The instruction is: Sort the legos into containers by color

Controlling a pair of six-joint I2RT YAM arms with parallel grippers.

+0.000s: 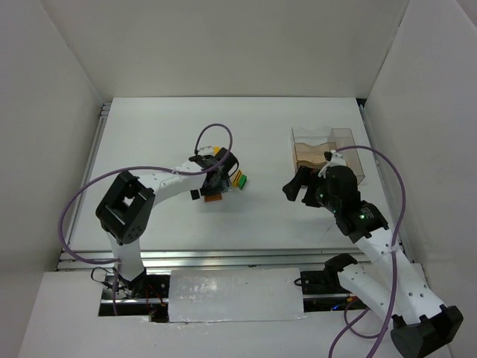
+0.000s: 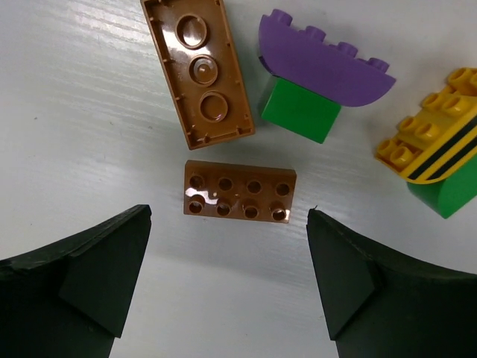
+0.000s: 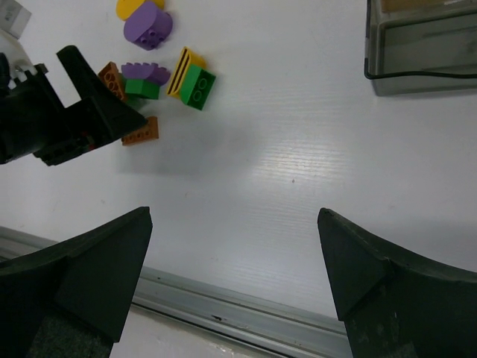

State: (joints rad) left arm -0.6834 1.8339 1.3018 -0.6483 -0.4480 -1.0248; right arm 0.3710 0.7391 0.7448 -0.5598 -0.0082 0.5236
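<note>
Between the spread, empty fingers of your left gripper (image 2: 227,216) lies 1 small orange-brown studded plastic brick (image 2: 240,190), studs up on the white table (image 2: 74,149). Another brown brick (image 2: 197,68) lies upside down just beyond it, beside a purple curved brick (image 2: 320,63). You appear to be at the pick-up step: descend and close on the brick's 2 short ends. Your right gripper (image 3: 235,224) hangs wide and empty; the clear divided plastic box (image 1: 346,134) sits well apart to the right.

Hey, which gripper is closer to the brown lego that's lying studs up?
Left. The left gripper hangs open right over the brown lego, which sits about between its fingertips. The right gripper is open well away, near the container.
</note>
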